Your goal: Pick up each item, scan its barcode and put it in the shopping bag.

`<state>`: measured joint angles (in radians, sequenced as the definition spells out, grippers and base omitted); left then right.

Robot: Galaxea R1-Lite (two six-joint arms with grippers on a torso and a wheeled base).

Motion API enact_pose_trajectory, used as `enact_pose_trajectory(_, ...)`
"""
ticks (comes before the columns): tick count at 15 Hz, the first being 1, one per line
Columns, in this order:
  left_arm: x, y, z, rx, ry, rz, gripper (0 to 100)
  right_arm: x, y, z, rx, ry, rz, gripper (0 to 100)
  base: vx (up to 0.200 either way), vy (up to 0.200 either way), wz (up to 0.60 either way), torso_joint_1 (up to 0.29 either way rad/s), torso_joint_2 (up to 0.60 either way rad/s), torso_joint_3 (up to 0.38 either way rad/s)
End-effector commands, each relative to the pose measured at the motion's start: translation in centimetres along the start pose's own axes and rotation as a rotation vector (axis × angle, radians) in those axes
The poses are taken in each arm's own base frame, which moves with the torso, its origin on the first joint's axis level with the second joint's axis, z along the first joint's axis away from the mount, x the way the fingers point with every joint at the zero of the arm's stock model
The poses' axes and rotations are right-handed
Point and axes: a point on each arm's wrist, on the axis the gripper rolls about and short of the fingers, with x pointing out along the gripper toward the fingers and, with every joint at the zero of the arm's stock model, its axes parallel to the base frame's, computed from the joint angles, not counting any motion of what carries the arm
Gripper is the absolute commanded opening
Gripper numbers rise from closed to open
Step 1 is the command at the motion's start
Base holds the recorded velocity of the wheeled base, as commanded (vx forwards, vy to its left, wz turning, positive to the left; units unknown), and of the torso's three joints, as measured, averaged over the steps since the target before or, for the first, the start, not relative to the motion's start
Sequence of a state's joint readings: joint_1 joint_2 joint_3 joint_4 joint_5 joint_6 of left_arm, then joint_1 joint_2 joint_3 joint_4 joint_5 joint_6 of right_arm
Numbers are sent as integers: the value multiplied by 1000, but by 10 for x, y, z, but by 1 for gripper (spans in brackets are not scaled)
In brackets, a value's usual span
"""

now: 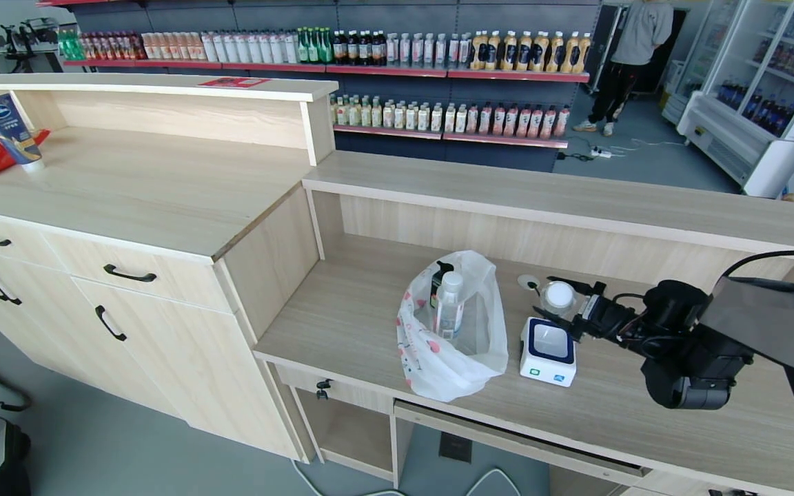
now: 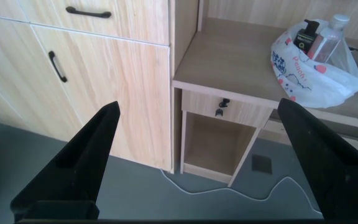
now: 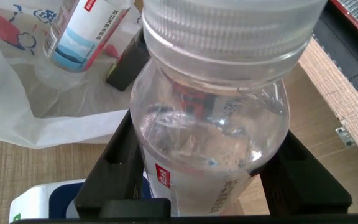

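My right claw (image 1: pixel 562 303) was clenched around a clear bottle (image 1: pixel 558 295) with a white cap. It held the bottle just behind the small white scanner (image 1: pixel 547 351) on the counter (image 1: pixel 355 310). Just beside the scanner stood the white shopping bag (image 1: pixel 431 365), open, with a labelled bottle (image 1: pixel 449 303) and a dark-capped container (image 1: pixel 440 274) inside. My left claw (image 2: pixel 199 104) hung spread wide, grasping nothing, well back from the cabinet doors (image 2: pixel 104 74).

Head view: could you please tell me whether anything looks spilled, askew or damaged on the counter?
Nothing stands out. The shopping bag sits open with two bottles inside, the scanner lies flat beside it, and the right gripper holds an intact clear bottle.
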<state>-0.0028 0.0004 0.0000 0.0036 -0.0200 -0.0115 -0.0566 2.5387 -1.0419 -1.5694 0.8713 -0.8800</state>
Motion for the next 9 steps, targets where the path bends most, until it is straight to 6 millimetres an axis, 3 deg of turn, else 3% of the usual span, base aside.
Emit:
enact_pose_trajectory(1,0,0,0,-1,1,0,100,1,1,-2,0,0,-1,0,0,0,0,0,0,0)
enact_pose_trajectory(9,0,0,0,-1,1,0,100,7,1,-7,28,-15,-6,0,0,0,0,0,0,0)
